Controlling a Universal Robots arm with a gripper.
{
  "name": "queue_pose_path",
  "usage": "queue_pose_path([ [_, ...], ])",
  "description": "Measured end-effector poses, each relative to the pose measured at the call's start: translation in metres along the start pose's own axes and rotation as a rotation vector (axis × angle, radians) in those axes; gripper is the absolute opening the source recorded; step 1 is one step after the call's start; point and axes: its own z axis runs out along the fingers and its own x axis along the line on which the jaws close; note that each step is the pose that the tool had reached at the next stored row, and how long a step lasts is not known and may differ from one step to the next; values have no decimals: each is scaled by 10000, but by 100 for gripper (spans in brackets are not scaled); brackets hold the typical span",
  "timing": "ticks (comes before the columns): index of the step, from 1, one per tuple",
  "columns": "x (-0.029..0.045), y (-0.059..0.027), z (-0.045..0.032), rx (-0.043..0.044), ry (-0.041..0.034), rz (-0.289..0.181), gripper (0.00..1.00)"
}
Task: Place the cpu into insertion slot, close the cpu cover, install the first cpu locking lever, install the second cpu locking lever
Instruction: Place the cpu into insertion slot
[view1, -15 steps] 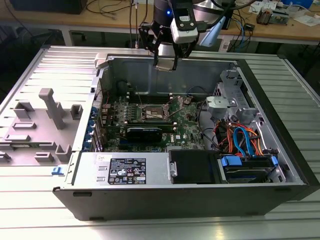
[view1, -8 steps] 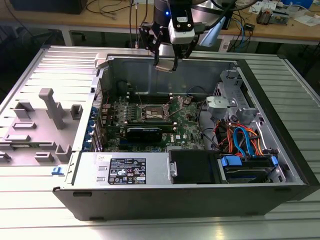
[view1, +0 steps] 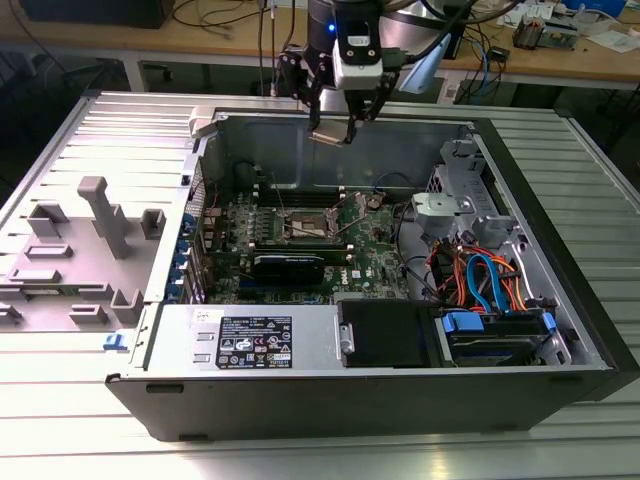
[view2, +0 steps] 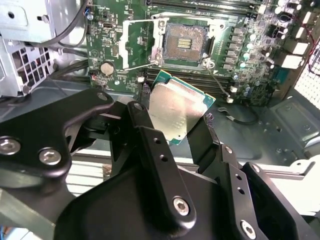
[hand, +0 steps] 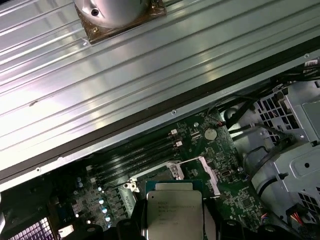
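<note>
My gripper (view1: 332, 128) hangs above the back wall of the open computer case, shut on the cpu (view1: 329, 137). In the second wrist view the cpu (view2: 176, 111), a silver-topped chip with a green rim, sits tilted between the black fingers (view2: 150, 135). Below it, the insertion slot (view2: 186, 42) lies bare on the green board, a dark square socket with a metal rim. The cpu cover (view2: 131, 45) is swung open beside the slot. In the first wrist view the cpu (hand: 174, 210) hides most of the insertion slot (hand: 165, 176). In the exterior view the slot (view1: 305, 226) is well below the gripper.
Long black memory sticks (view1: 300, 192) flank the slot, and a black card (view1: 288, 266) lies in front of it. A drive cage with orange and blue cables (view1: 480, 275) fills the case's side at the exterior view's right. Grey plastic fixtures (view1: 95, 230) stand at the exterior view's left.
</note>
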Motion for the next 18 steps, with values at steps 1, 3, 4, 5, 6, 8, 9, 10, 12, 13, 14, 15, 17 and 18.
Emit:
queue_pose_path([
  [1,0,0,1,-1,-8,96,54],
  [3,0,0,4,-4,-22,264,54],
  [4,0,0,5,-5,-29,344,54],
  [5,0,-1,6,-7,-34,412,54],
  [6,-1,0,8,-8,-41,485,54],
  [8,0,-1,12,-8,-53,628,54],
  [9,-1,-1,14,-9,-60,709,54],
  [10,-1,-1,17,-10,-69,820,54],
  [12,-1,-2,23,-13,-84,998,54],
  [13,-1,-2,26,-14,-91,1078,54],
  [14,-1,-3,29,-16,-99,1171,54],
  [15,-1,-4,32,-17,-105,1249,54],
  [17,-2,-4,39,-20,-118,1400,54],
  [18,-2,-5,43,-20,-124,1479,54],
])
